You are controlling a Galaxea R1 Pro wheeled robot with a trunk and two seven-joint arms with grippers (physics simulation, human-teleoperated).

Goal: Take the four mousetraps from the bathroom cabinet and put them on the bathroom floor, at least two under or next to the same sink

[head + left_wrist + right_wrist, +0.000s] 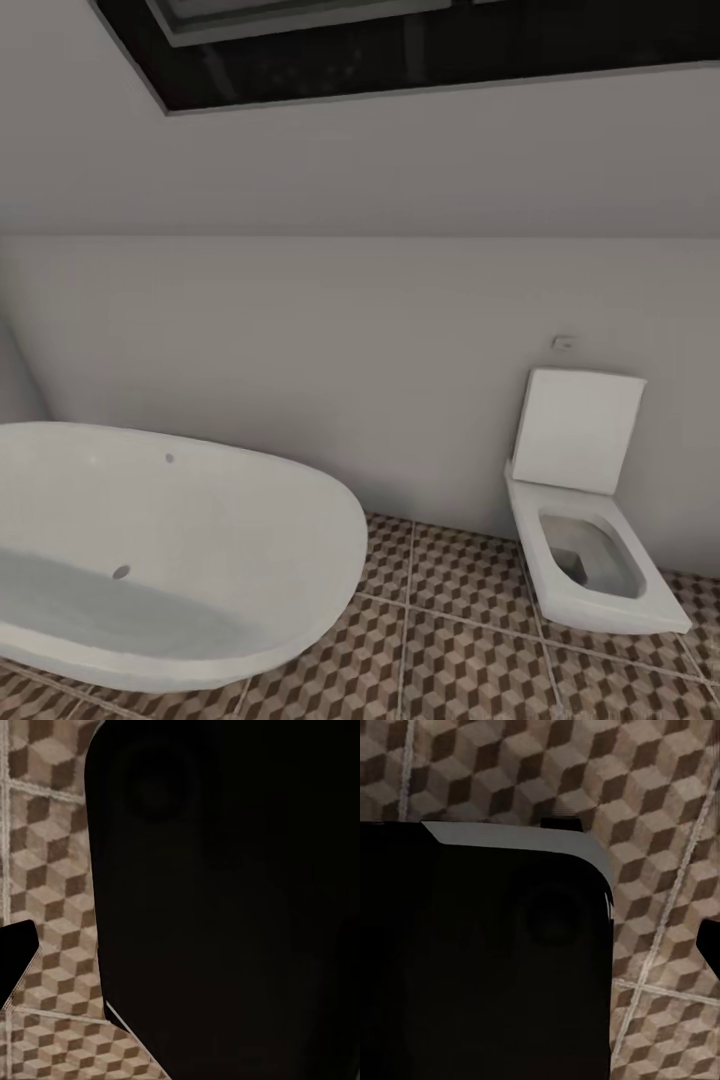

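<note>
An oval white bathtub sits left, a square toilet right, on the bathroom floor. No writing is readable, and neither hand's state can be told.

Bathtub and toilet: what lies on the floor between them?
In the head view, only bare patterned floor tiles lie between the bathtub and the toilet; behind that stretch is the plain wall.

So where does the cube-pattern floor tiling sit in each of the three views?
Head view: floor tiling along the bottom, between bathtub and toilet.
Left wrist view: a strip beside a dark robot part.
Right wrist view: above and beside a dark robot part.
Shared landmark: the pale grout lines.
</note>
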